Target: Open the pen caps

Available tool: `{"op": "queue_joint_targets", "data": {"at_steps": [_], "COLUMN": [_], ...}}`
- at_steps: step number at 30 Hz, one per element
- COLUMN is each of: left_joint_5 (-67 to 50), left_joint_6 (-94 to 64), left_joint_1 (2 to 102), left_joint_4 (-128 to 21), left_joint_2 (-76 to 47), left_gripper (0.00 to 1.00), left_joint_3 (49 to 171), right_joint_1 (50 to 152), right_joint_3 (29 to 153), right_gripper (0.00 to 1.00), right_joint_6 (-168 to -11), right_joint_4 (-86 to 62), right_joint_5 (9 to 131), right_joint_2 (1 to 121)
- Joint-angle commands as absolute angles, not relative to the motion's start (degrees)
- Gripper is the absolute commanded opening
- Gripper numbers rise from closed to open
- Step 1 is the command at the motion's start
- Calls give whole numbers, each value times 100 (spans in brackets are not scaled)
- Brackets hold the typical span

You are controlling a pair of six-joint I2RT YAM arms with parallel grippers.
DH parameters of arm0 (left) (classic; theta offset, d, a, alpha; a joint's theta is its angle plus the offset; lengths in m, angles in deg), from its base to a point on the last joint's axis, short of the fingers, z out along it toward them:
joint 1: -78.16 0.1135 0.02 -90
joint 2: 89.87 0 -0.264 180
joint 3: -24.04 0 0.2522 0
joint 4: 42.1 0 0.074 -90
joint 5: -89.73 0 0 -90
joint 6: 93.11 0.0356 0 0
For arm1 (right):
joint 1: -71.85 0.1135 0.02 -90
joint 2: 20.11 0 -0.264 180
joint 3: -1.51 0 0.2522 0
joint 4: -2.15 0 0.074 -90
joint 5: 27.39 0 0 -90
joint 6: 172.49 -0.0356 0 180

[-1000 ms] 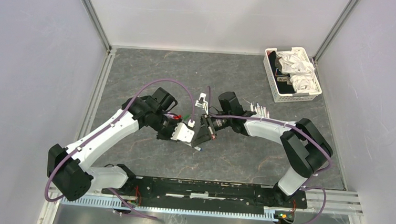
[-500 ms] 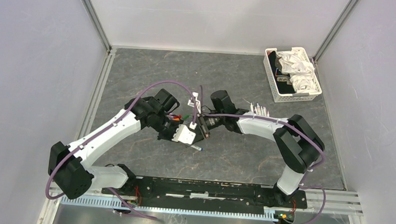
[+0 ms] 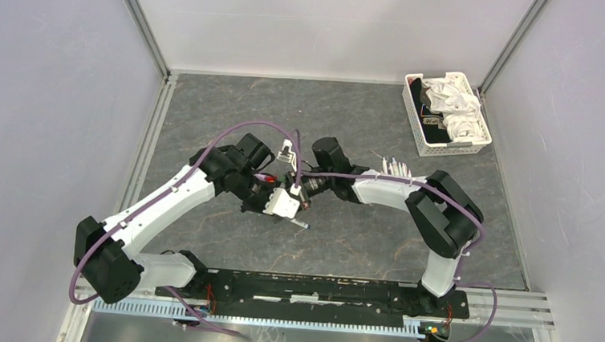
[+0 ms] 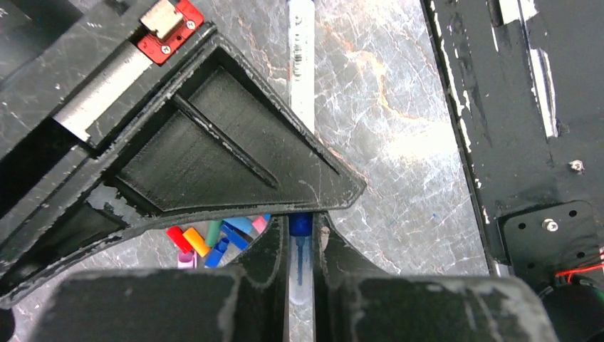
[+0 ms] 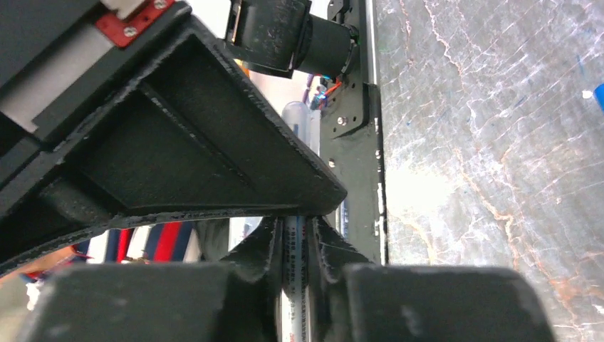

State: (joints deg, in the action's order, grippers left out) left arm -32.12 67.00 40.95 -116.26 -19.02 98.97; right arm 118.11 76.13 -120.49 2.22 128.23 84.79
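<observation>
A: So, where's the cap?
B: The clear cap (image 4: 300, 225) is pinched between the left gripper (image 4: 303, 214) tips; the right gripper (image 5: 293, 221) clamps the pen barrel (image 5: 293, 260).
A: Handling?
B: Probably light, stiff and slick. Pull straight along the barrel.

Small stubby plastic pen caps (image 4: 214, 239) in red, orange, green, blue and pink are clustered loosely on the grey tabletop (image 4: 399, 107). A clear cap (image 4: 300, 225) is seen apart, at the end of a slim white pen (image 4: 301, 64).
</observation>
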Motion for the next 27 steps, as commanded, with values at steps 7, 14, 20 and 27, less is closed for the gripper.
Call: {"op": "queue_joint_targets", "data": {"at_steps": [7, 14, 20, 27], "left_joint_5": [-3612, -3568, -3577, -3603], "left_joint_6": [6525, 6674, 6795, 6784], "left_joint_1": [4046, 4046, 4046, 4038], "left_joint_4": [-11465, -11466, -11501, -11499], "left_joint_2": [-1850, -1811, -1820, -1867], "left_gripper": [45, 48, 17, 2], "left_joint_3": [10176, 10143, 10122, 10170], "right_joint_1": [11877, 11875, 11876, 12082], "right_joint_3": [7065, 7108, 7142, 7337], "right_gripper": [0, 0, 0, 27], "right_joint_6": [-15100, -15836, -15950, -15560], "right_joint_4": [4487, 5315, 5353, 4812], "right_joint_5": [13113, 13177, 13147, 13125], "right_joint_2": [8724, 8802, 8827, 8961]}}
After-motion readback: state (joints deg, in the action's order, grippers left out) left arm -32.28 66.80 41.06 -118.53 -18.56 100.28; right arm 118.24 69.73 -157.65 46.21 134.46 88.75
